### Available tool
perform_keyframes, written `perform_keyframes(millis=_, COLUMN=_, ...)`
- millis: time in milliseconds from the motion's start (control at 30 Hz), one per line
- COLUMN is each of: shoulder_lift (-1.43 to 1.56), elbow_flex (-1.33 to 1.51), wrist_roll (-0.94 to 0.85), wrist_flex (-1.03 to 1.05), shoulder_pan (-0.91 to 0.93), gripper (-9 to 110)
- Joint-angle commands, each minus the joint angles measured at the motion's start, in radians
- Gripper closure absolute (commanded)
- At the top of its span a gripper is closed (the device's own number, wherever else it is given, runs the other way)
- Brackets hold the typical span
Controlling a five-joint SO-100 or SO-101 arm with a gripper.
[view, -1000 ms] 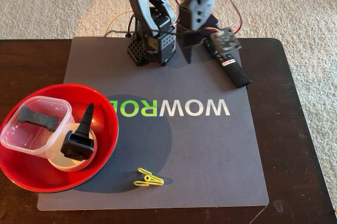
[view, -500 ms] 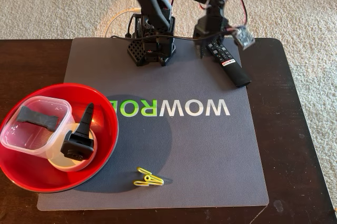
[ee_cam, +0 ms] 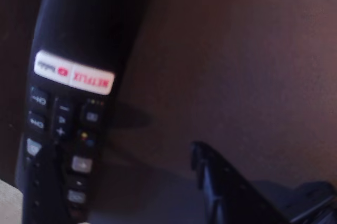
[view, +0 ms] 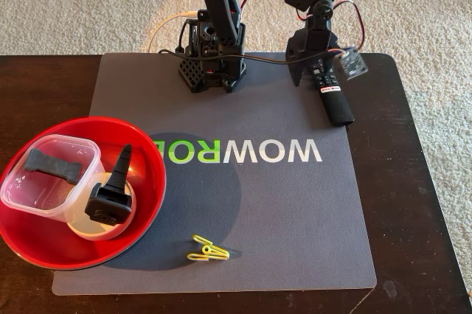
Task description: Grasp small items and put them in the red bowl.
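The black remote (view: 333,100) lies at the mat's far right and fills the left of the wrist view (ee_cam: 73,77). My gripper (view: 311,72) hangs low over its far end, open. In the wrist view (ee_cam: 131,182) one finger (ee_cam: 45,182) overlaps the remote's left side and the other finger (ee_cam: 226,187) stands clear to its right. The red bowl (view: 40,244) sits at the front left. It holds a clear tub (view: 29,196) with a short black ridged bar (view: 53,164), and a small white bowl (view: 85,228) with a black angular piece (view: 110,192). A yellow clip lies on the mat's near part.
A grey mat (view: 243,203) with a WOWROBO logo covers the dark table (view: 420,203). The arm's base (view: 210,67) stands at the mat's far edge, with cables trailing behind onto beige carpet (view: 66,4).
The arm has swung right and lowered the gripper onto the remote's far end. The remote now lies a little more upright in the fixed view. Bowl contents and clip have not moved.
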Motion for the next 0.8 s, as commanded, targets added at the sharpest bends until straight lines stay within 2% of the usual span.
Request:
perform_keyframes(millis=0, shoulder_lift=0.034, elbow_flex=0.025, wrist_roll=-0.147, wrist_flex=-0.011, shoulder_pan=-0.043, gripper=72)
perform_keyframes(millis=100, shoulder_lift=-0.008, elbow_flex=0.025, wrist_roll=-0.225, wrist_flex=-0.017, shoulder_pan=-0.092, gripper=72)
perform_keyframes(millis=400, shoulder_lift=0.081, elbow_flex=-0.051, wrist_roll=-0.212, wrist_flex=-0.011, shoulder_pan=-0.02, gripper=71)
perform_keyframes(millis=600, shoulder_lift=-0.178, elbow_flex=-0.241, wrist_roll=-0.313, wrist_flex=-0.02, shoulder_pan=0.009, gripper=72)
perform_keyframes(millis=767, shoulder_lift=-0.295, elbow_flex=-0.284, wrist_roll=-0.368, wrist_flex=-0.038, shoulder_pan=0.046, gripper=72)
